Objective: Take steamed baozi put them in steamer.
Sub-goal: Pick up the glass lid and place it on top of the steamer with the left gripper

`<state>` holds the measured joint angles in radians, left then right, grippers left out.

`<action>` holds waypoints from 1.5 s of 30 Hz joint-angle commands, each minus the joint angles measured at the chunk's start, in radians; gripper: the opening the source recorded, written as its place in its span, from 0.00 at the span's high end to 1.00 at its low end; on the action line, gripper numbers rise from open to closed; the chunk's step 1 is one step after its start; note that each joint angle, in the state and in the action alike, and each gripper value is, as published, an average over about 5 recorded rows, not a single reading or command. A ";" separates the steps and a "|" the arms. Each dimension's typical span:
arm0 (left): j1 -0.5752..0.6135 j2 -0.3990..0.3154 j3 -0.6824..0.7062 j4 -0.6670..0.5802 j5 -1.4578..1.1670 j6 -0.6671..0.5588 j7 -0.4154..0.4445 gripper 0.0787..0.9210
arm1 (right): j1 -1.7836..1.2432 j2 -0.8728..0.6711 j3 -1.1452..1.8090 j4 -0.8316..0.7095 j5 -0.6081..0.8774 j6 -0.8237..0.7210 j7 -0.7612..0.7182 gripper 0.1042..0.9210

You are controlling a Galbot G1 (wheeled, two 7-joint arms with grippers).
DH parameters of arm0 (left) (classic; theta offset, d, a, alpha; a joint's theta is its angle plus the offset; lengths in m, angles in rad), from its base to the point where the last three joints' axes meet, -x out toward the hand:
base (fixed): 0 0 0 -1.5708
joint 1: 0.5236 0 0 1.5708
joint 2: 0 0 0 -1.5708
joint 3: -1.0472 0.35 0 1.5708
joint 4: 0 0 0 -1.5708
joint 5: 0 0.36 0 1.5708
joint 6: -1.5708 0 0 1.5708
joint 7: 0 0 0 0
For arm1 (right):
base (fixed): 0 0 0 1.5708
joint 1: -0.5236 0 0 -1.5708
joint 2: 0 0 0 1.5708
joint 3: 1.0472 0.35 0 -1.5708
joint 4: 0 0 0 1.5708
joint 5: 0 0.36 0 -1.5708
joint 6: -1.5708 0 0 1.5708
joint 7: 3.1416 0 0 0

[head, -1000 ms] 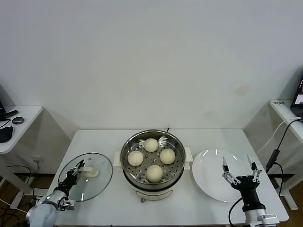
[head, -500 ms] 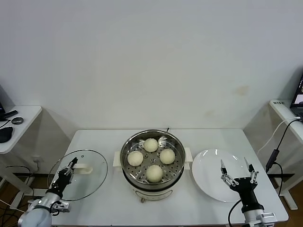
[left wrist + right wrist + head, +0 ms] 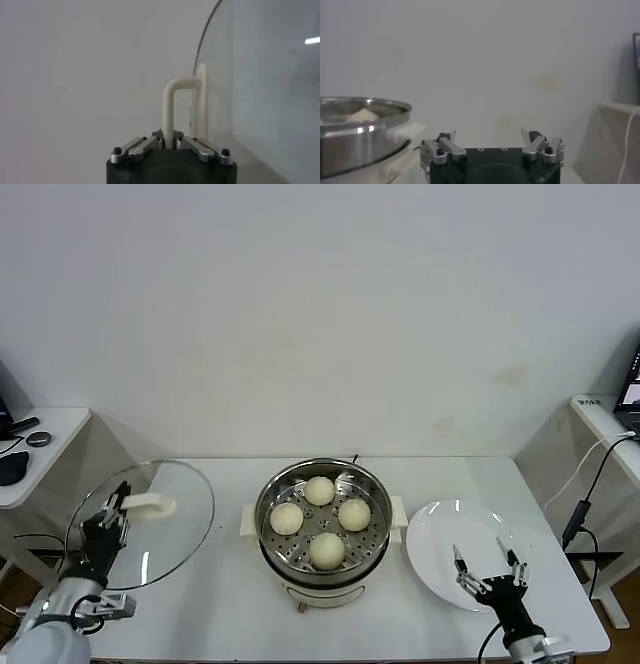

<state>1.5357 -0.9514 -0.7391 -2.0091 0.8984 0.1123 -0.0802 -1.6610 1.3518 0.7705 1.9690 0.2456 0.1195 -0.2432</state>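
Four baozi [image 3: 319, 491] sit in one upright steamer [image 3: 320, 524]. My left hand [image 3: 110, 510] clamps the tilted lid's handle [image 3: 147, 505]; my right hand [image 3: 486, 568] gapes wide over one plate [image 3: 440, 534].

Round shiny stainless-steel steamer [image 3: 322, 529], perforated tray; smooth matt cream baozi [image 3: 327, 550]; clear glass lid [image 3: 150, 524]; glossy white plate [image 3: 462, 546]; matt white bench [image 3: 420, 474].
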 commanded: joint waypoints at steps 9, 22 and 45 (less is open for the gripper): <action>-0.439 0.047 0.612 -0.153 0.051 0.443 0.245 0.89 | 0.058 0.073 -0.084 -0.126 -0.205 0.013 0.003 0.12; -0.631 -0.168 0.844 -0.039 0.392 0.439 0.391 0.89 | 0.072 0.124 -0.117 -0.126 -0.262 0.034 0.008 0.12; -0.588 -0.265 0.905 0.060 0.441 0.415 0.373 0.89 | 0.068 0.115 -0.116 -0.125 -0.251 0.042 0.014 0.12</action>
<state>0.9600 -1.1838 0.1279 -1.9825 1.3040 0.5226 0.2914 -1.5939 1.4639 0.6583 1.8455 0.0005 0.1597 -0.2301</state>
